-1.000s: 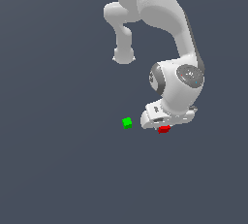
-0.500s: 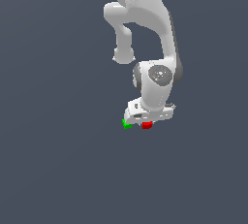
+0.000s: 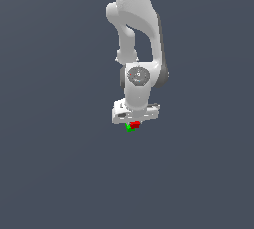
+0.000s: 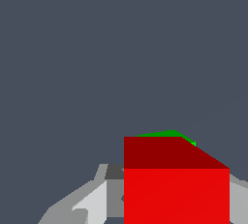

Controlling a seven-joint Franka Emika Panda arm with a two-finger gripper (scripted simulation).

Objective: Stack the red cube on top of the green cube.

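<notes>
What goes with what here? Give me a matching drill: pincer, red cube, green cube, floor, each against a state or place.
Things:
1. pincer
2. red cube
3. green cube
4. floor

States or places:
A. plain dark grey surface all around
B. mostly hidden behind the other cube in the wrist view
C. shut on a cube, beneath the white arm
D. fills the near foreground of the wrist view, held

Pairs: 1-C, 2-D, 3-B, 4-A
</notes>
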